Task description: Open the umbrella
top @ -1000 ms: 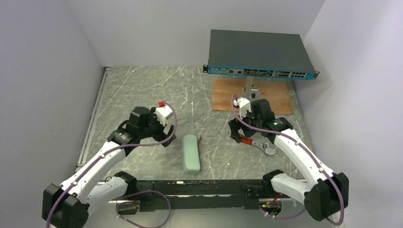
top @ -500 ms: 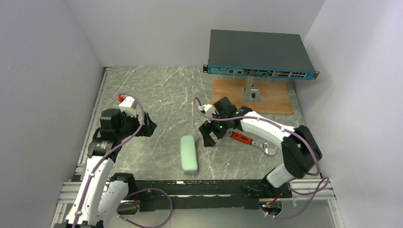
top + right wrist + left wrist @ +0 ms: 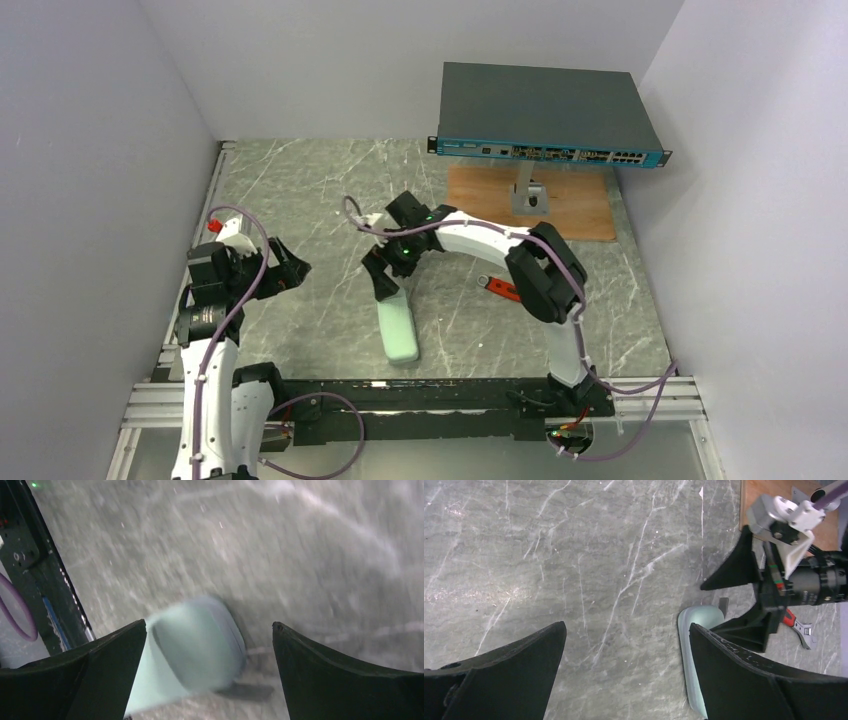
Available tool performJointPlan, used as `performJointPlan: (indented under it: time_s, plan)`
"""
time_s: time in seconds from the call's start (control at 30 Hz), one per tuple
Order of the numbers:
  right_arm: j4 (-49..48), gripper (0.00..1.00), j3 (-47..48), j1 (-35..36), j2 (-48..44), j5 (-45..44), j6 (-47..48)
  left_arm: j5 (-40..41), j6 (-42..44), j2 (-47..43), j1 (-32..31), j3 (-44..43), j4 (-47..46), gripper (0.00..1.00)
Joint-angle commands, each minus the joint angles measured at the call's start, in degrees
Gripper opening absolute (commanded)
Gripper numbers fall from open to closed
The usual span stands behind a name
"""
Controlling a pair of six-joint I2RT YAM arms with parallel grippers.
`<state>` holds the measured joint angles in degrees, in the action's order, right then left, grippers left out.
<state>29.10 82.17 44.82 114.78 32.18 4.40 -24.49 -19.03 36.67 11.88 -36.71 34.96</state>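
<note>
No umbrella shows in any view; it is hidden or out of view. A mint-green oblong clamshell case (image 3: 399, 325) lies shut on the marble table near the front middle. My right gripper (image 3: 385, 277) is open and hovers over the case's far end; in the right wrist view the case (image 3: 195, 645) sits between and below the open right gripper (image 3: 208, 624), not touched. My left gripper (image 3: 285, 265) is open and empty, well to the left of the case. In the left wrist view my left gripper (image 3: 626, 626) frames bare table, with the case (image 3: 689, 645) beside the right finger.
A red-handled adjustable wrench (image 3: 505, 290) lies right of the case. A network switch (image 3: 545, 110) stands on a post over a wooden board (image 3: 580, 205) at the back right. Grey walls close in on three sides; a metal rail (image 3: 200, 250) runs along the left edge.
My right arm has swung left, from above the wrench to over the case's far end. My left arm has drawn back to the left. The case has not moved.
</note>
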Motion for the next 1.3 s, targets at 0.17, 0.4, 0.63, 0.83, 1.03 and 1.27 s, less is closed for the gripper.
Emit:
performJointPlan:
  time_s: [0.17,0.4,0.63,0.83,1.03,1.27]
  plan:
    - [8.98,1.00,12.14,5.73,2.42,-0.77,20.89,-7.83,-2.62,1.74,1.09,-1.01,-2.74,1.00]
    - [9.86,1.00,6.40,5.66,-6.38,-9.34,16.68,-13.30,-5.59,3.65,1.94,-0.80,-6.24,1.00]
    - [2.88,0.92,-11.65,4.64,-22.88,-12.85,-2.16,-12.47,-6.10,3.89,2.25,-1.22,-7.12,1.00]
    - [2.16,0.80,-18.29,3.44,-23.16,-8.35,-3.46,-12.78,-8.96,3.82,3.05,0.34,-6.49,0.99]
    - [1.19,0.88,-13.29,2.06,-15.81,8.90,-3.72,-13.98,-10.42,3.37,4.66,1.80,-6.06,0.98]
    - [3.53,0.95,0.58,3.68,-3.54,12.14,0.38,-13.30,-10.75,3.11,5.98,1.89,-5.82,0.98]
